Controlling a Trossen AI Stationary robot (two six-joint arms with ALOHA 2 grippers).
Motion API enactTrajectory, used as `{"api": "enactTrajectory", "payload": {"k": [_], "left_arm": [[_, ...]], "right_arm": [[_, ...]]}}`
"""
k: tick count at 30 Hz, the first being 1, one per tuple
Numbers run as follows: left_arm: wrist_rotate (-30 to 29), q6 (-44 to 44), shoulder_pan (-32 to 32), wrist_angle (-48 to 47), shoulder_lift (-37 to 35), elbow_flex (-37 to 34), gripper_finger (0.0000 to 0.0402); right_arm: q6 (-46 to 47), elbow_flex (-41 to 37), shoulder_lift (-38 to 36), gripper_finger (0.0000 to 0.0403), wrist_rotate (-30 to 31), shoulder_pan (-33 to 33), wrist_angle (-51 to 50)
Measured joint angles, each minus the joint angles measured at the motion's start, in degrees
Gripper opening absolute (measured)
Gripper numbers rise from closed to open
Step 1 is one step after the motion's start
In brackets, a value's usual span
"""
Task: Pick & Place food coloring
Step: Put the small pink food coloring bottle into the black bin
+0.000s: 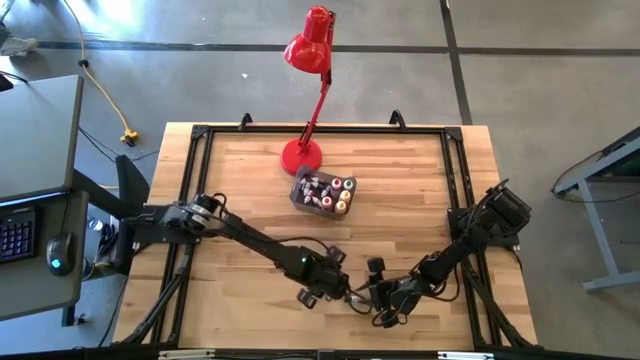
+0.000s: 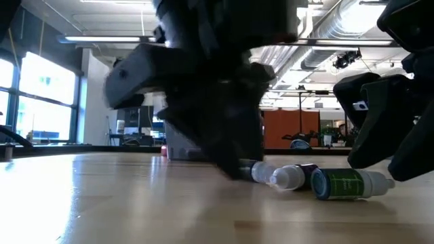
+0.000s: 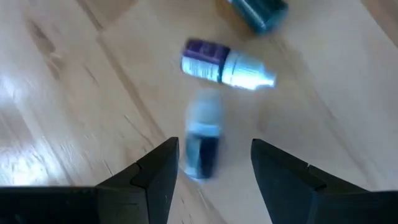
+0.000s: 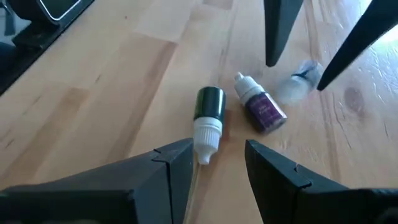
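Three small food coloring bottles lie on their sides near the table's near edge: a green one [image 4: 209, 106] with a white cap, a purple-labelled one [image 4: 262, 107], and a dark-labelled one [image 3: 202, 142] that shows blurred. My left gripper [image 3: 214, 162] is open, low over the table, with a finger on each side of the dark-labelled bottle [image 4: 301, 81]. My right gripper [image 4: 217, 155] is open too, facing the green bottle's cap [image 4: 205, 146], which points in between its fingertips. In the high view both grippers [image 1: 318, 293] [image 1: 385, 315] stand close together.
A grey tub [image 1: 297, 188] holding more small bottles sits at the table's middle, toward the far edge, beside the base of a red desk lamp [image 1: 302, 155]. A black frame [image 1: 190, 180] runs around the wooden tabletop. Bare wood lies to the left of both grippers.
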Motion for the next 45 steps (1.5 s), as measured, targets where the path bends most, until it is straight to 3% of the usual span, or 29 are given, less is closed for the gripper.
{"api": "enactTrajectory", "payload": {"k": [8, 13, 18, 25, 31, 36, 45], "left_arm": [[1.3, 6.3, 0.1, 4.0, 1.2, 0.1, 0.0197], [1.6, -3.0, 0.4, 2.6, 1.6, 0.2, 0.0197], [1.0, -3.5, 0.4, 1.5, 1.6, 0.3, 0.0197], [-2.9, 6.1, 0.2, -0.1, 1.6, 0.3, 0.0197], [0.2, 12.6, 0.4, -0.1, 1.5, 0.3, 0.0197], [-2.0, 22.2, 0.7, -0.1, 1.6, 0.3, 0.0197], [4.6, 25.0, 3.5, -1.9, 1.6, 0.8, 0.0192]], "right_arm": [[0.2, 0.0, 0.0, 0.0139, 0.0, 0.0, -0.4], [0.2, 0.0, 0.0, 0.0139, -0.2, 0.0, -0.3], [0.2, 0.0, 0.0, 0.0139, -0.5, 0.0, -0.3], [1.1, 0.0, 0.0, 0.0139, -0.5, 0.0, -0.3], [1.1, 0.0, 0.0, 0.0139, -0.5, 0.0, -0.3], [1.1, 0.0, 0.0, 0.0139, -0.5, 0.0, -0.3], [1.1, 0.0, 0.0, 0.0139, -0.5, 0.0, -0.3]]}}
